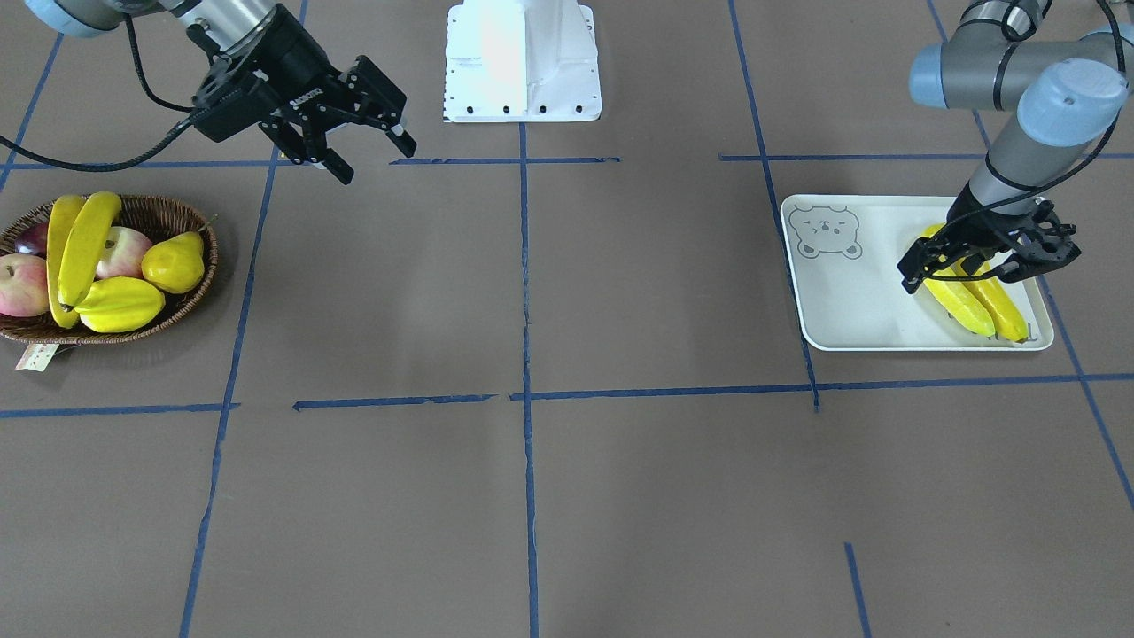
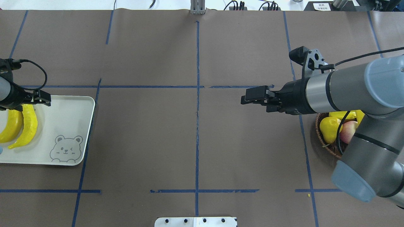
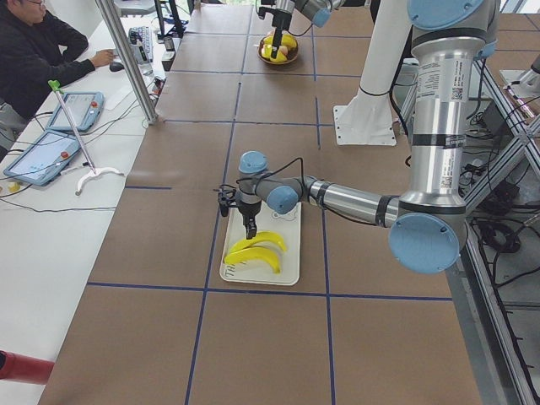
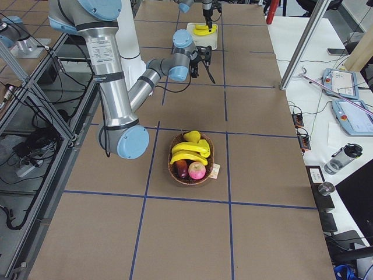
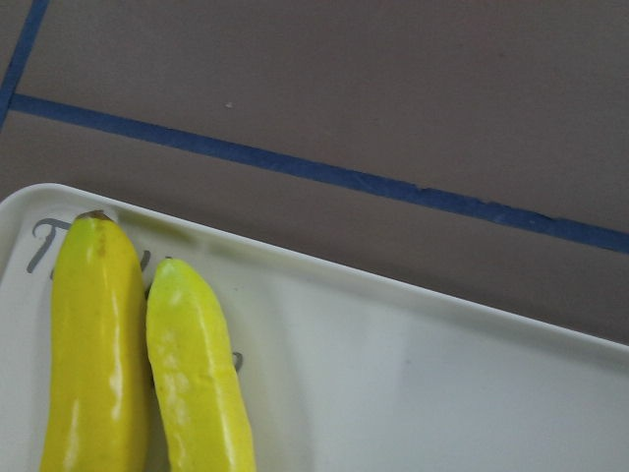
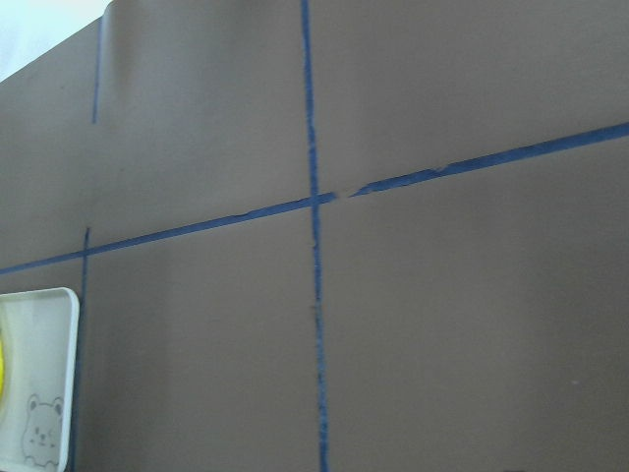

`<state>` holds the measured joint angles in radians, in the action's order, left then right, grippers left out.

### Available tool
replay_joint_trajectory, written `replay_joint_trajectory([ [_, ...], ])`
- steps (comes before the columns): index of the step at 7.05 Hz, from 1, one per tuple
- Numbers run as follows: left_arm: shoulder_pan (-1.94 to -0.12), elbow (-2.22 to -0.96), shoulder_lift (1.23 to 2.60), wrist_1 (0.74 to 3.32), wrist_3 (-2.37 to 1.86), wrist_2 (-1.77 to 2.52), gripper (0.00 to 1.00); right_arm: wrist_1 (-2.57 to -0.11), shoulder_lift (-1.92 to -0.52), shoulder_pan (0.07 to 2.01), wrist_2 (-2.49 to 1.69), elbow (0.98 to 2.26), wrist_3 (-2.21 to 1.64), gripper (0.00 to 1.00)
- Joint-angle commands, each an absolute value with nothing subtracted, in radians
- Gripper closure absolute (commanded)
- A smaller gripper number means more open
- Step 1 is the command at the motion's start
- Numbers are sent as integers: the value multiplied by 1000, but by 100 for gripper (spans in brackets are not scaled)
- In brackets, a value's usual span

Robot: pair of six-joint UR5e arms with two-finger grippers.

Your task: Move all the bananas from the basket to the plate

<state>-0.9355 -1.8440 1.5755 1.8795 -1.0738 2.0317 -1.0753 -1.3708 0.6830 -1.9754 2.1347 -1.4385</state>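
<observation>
Two bananas (image 1: 961,306) lie side by side, touching, on the bear plate (image 1: 850,301) at the table's end on the robot's left. The left pincer (image 1: 974,268) hangs right over their far ends with its jaws spread wide, gripping nothing. At the other end, two more bananas (image 1: 87,244) lie in the basket (image 1: 190,221), leaning on apples (image 1: 19,283), beside a pear (image 1: 174,263) and a starfruit (image 1: 122,304). Farther back, the right pincer (image 1: 374,159) floats up high, jaws apart and empty, well apart from the basket.
</observation>
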Motion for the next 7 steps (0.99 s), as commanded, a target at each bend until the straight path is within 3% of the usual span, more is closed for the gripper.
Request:
replay_joint_trajectory([
  [1, -940, -2018, 1668, 1615, -1078, 2075, 0, -1074, -1593, 774, -2008, 2184, -1419, 0],
  [3, -928, -2033, 1765, 1525, -1144, 2075, 0, -1077, -1797, 830, -2006, 2184, -1146, 0],
  [7, -923, -2046, 1789, 1525, -1187, 2082, 0, -1371, -1825, 815, -1912, 2174, -822, 0],
])
